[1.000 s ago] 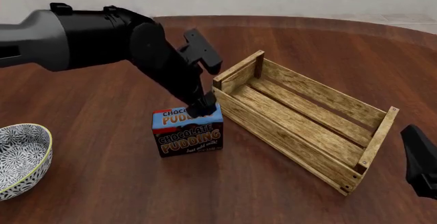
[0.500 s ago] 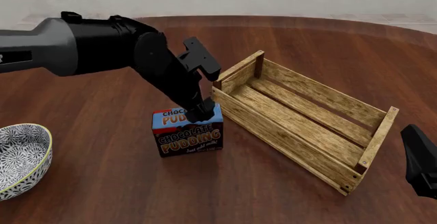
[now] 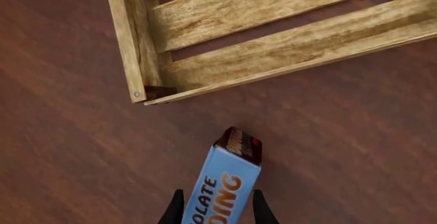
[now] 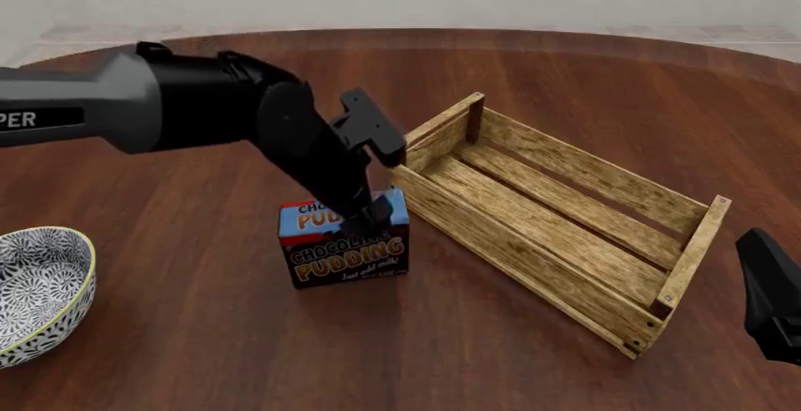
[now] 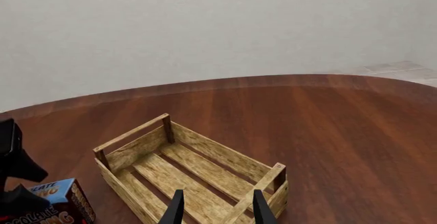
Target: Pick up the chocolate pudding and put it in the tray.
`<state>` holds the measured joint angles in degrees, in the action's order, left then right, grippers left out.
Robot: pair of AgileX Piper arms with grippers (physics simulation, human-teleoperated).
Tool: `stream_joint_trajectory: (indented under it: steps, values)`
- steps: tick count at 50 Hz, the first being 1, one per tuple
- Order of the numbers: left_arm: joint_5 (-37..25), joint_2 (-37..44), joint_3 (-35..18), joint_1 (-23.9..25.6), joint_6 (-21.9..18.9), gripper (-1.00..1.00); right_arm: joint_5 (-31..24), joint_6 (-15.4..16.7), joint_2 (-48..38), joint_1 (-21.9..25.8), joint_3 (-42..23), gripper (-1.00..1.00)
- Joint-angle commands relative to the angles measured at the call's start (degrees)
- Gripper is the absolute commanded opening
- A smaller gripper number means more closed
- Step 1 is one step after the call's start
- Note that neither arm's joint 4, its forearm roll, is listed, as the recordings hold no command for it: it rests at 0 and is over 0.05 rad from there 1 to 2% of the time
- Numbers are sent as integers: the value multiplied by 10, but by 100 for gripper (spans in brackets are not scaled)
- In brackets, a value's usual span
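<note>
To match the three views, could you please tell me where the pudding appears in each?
Front view: pudding left of centre, under the left hand.
Left wrist view: bottom centre, between the fingers.
Right wrist view: bottom left corner.
Shared landmark: the tray, beside it.

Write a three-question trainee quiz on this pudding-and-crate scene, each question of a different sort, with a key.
1. True or false: the chocolate pudding already lies inside the tray.
2. Which gripper is at the pudding? A) the left gripper B) the right gripper C) both
3. Fill in: at the front view's left edge sits a black-and-white patterned ____.

Key
1. False: the box stands on the table beside the tray's near corner.
2. A: its fingers sit on either side of the box; the right gripper is open and empty, beyond the tray's other end.
3. bowl
</note>
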<state>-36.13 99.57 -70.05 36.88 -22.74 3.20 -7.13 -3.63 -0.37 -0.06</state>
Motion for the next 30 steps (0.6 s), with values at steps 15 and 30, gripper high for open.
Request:
stream_joint_trajectory:
  steps: [15,30]
  values:
    - [5,20,16,-12,-8,100,-10,-1,11,-2,0,100]
    - [21,22,29,-1,4,100,-7,0,7,-2,-1,100]
